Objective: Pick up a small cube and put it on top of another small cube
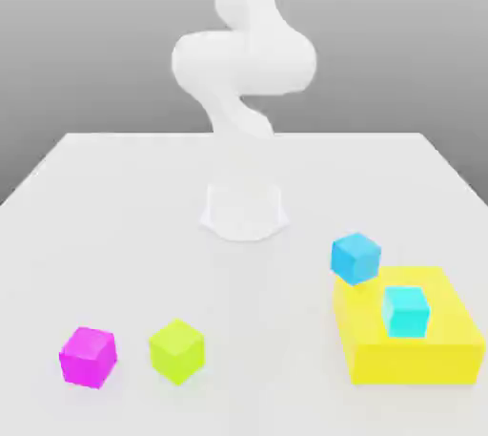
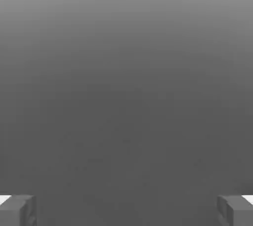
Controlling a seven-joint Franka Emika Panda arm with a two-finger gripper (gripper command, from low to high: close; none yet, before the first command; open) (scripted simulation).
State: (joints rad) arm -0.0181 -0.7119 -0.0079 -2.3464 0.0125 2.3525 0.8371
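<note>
Presently, the white arm (image 1: 243,62) rises from its round base (image 1: 244,212) at the far centre of the white table (image 1: 114,224), its upper links passing out of the exterior view at twelve o'clock. Taking the table centre as the dial, a magenta cube (image 1: 88,357) sits at about seven o'clock near the front edge, with a lime-green cube (image 1: 176,351) just beside it toward six o'clock, the two apart and not touching. At roughly four o'clock lies a flat yellow block (image 1: 429,348), larger than the cubes. A cyan cube (image 1: 406,311) rests on its top face. A blue cube (image 1: 355,258) appears at the block's far corner, at about ten o'clock from the cyan cube; whether it touches the block cannot be told. In the hand view, the gripper (image 2: 126,211) faces a plain grey background, its two grey fingertips (image 2: 18,210) spread wide, nothing between them.
</note>
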